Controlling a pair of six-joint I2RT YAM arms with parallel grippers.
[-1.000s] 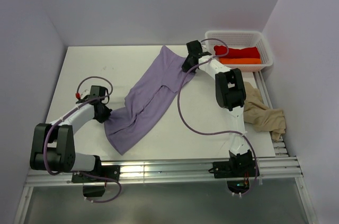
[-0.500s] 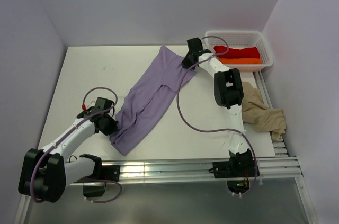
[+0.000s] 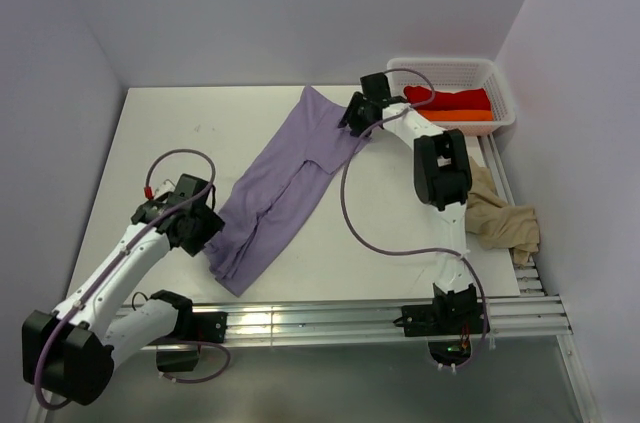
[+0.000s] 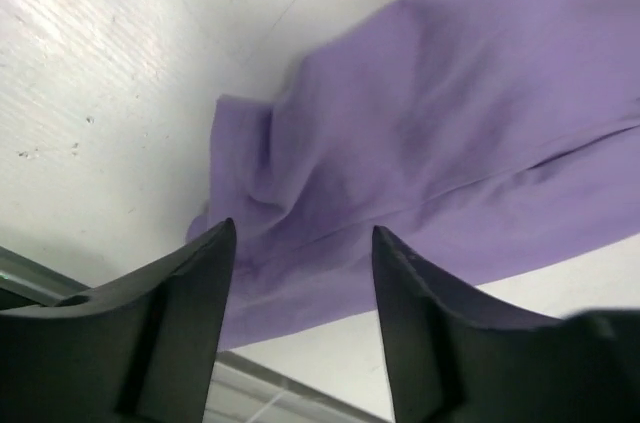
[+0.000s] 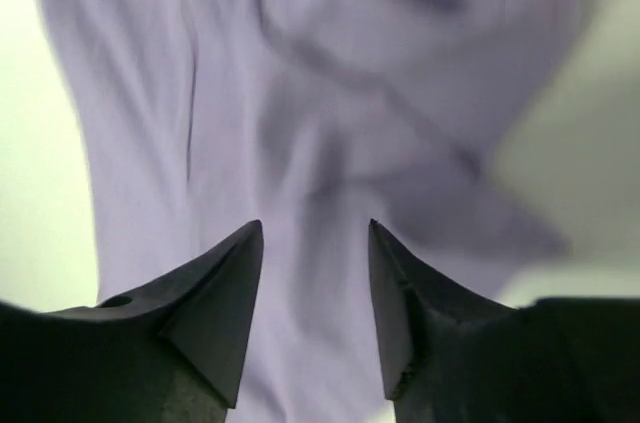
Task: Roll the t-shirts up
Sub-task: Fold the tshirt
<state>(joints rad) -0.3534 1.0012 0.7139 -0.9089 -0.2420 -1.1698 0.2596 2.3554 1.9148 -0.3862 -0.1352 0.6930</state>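
Observation:
A lavender t-shirt (image 3: 285,178) lies stretched in a long diagonal band across the table, from far right to near left. My left gripper (image 3: 210,233) hovers open at its near-left end. In the left wrist view the gripper (image 4: 300,243) has its jaws apart over the wrinkled cloth (image 4: 450,123) and grips nothing. My right gripper (image 3: 351,125) is open over the far end, and in the right wrist view the gripper (image 5: 315,233) shows the lavender cloth (image 5: 300,93) lying loose below. A beige t-shirt (image 3: 500,215) is crumpled at the table's right edge. A red t-shirt (image 3: 450,98) and an orange t-shirt (image 3: 455,115) lie in the basket.
A white mesh basket (image 3: 503,83) stands at the far right corner. Grey walls close in the table on three sides. A metal rail (image 3: 320,318) runs along the near edge, and the right arm's purple cable (image 3: 345,213) loops above the table.
Both grippers have gone from shut on the lavender shirt's ends to open, letting it go. The left arm swung toward the near edge, dragging the shirt's near end slightly before release.

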